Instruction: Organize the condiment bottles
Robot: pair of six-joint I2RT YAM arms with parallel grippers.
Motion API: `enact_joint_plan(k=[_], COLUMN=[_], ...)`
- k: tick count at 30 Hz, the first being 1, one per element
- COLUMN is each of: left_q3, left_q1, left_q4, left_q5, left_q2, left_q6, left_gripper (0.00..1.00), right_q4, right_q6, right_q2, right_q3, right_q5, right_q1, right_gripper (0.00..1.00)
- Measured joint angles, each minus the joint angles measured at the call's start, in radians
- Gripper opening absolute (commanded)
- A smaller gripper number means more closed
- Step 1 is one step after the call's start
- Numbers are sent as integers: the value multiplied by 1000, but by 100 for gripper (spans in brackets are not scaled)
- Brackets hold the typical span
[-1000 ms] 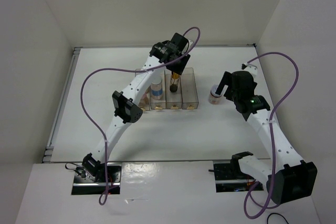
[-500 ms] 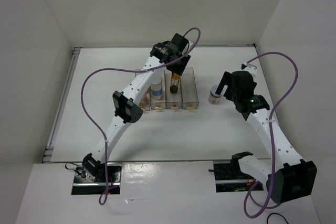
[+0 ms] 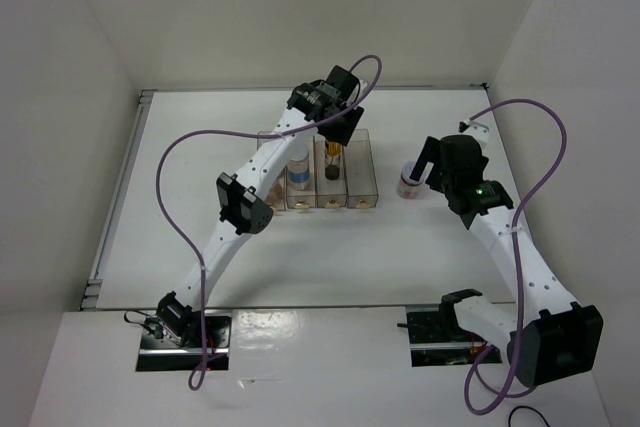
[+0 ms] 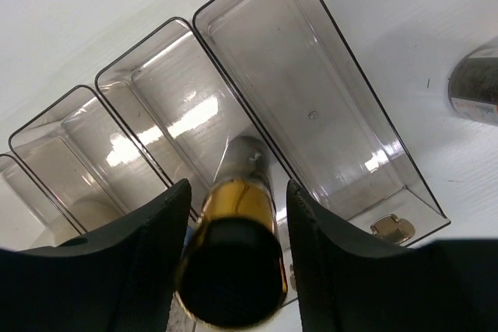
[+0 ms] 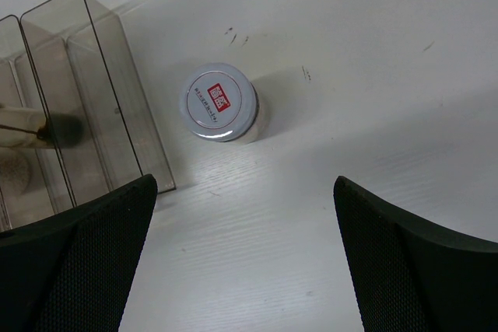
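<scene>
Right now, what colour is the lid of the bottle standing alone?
The lid is whitish with a red square mark; best in the right wrist view.

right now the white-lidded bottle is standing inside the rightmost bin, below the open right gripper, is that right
Not quite. The white-lidded bottle stands on the table just outside the rightmost bin, not inside it. It is below the open right gripper, as you say. The right wrist view shows this.
</scene>
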Motion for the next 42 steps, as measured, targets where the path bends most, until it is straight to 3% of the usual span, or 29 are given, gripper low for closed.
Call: enact_joint_plan(k=[4,19,33,42], left_q3=[0,-18,-104,-282], left_q1=[3,5,-1,-29], left_q4=[0,-6,-2,-6], left_q5=[0,-22,-50,-120], left_q2=[1,-49,-627,-925], left_q6=[0,-5,-26,-48], left_gripper=[73,97,99,99], right_q4=[0,0,-4,31], right_q6=[0,-1,-11,-15], right_q2=[2,26,170,323], right_q3=[0,0,56,139], right_q5=[-1,-14,-49,-63], right_q1=[0,0,0,0], right_gripper=[98,98,98,98])
